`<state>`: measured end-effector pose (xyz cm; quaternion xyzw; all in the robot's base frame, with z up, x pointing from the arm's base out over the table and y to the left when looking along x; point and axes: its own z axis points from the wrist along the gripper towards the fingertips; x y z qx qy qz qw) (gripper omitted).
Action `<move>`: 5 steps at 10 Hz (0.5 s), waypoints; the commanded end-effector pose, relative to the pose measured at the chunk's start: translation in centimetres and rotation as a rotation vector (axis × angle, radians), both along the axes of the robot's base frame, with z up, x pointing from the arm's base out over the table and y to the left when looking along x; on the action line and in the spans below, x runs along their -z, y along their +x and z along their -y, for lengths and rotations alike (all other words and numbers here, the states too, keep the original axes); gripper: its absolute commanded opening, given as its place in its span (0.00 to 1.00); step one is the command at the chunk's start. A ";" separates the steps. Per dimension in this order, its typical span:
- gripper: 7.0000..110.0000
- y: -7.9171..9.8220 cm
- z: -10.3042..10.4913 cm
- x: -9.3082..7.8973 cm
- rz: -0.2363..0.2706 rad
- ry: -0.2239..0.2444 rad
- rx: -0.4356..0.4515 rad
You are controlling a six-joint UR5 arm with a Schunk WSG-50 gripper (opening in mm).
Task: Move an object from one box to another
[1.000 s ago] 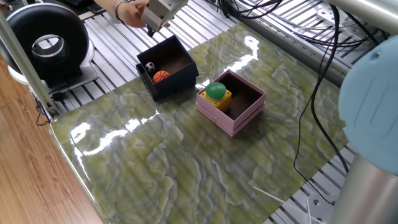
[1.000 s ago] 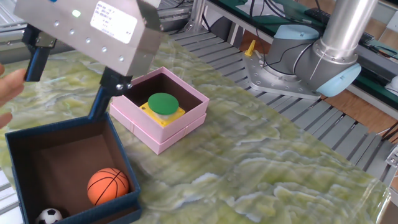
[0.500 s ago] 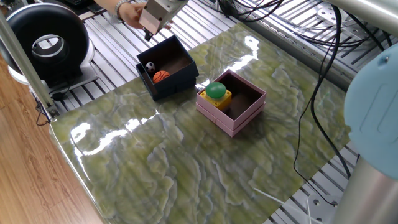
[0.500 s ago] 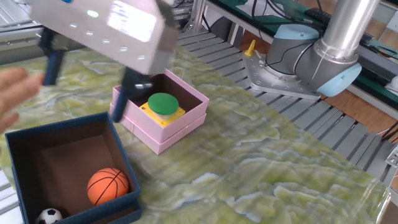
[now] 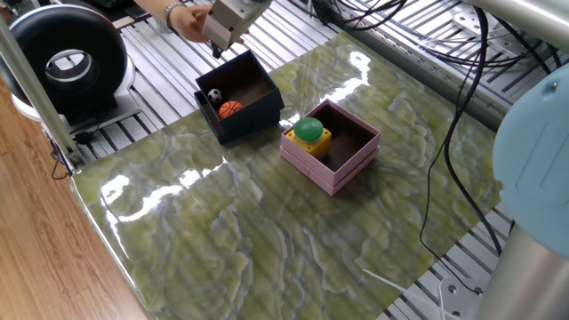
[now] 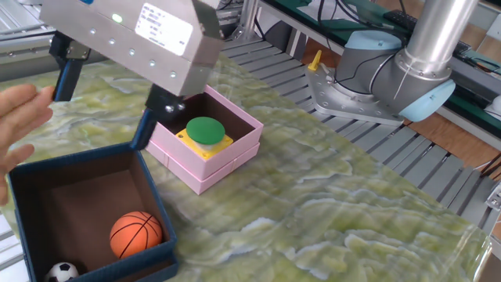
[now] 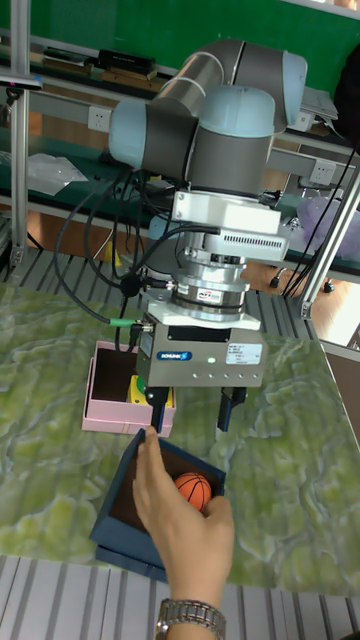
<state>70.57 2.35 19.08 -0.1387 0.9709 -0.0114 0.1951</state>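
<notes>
Shows a green marbled table (image 6: 329,219) with two small square boxes side by side, seen from three cameras. Holds, at the lower left of the other fixed view, a dark navy box (image 6: 78,160) with a small basketball (image 6: 135,233) and a tiny soccer ball (image 6: 61,272) on its brown floor. Holds, just right of it, a pink box (image 6: 227,160) with a yellow block topped by a green button (image 6: 205,130) in one corner. Compared with half a second ago, keeps the gripper (image 6: 96,120) nearly where it was and no higher, above the far edge of the navy box, after a brief swing toward the pink one. Leaves both balls and the button block exactly where they were, so suggests no pick-up has begun and the transfer is yet to start. Points down at a tilt in the tall fixed view, hanging from the grey arm with the two dark fingers spread wide and nothing between them. Brings a person's bare hand (image 7: 180,520), wristwatch (image 7: 190,615) on the wrist, further in at the left edge, held up in the air close beside the fingers. Probably calls for waiting until that hand is out of the way.
</notes>
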 end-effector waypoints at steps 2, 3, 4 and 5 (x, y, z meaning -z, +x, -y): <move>0.15 0.0 0.4 -0.8 0.006 0.005 -0.014; 0.15 -0.2 -0.3 -1.2 0.001 0.031 -0.058; 0.15 -0.5 0.0 -1.3 -0.005 0.018 -0.069; 0.15 -1.4 -0.1 -1.1 -0.038 0.019 -0.071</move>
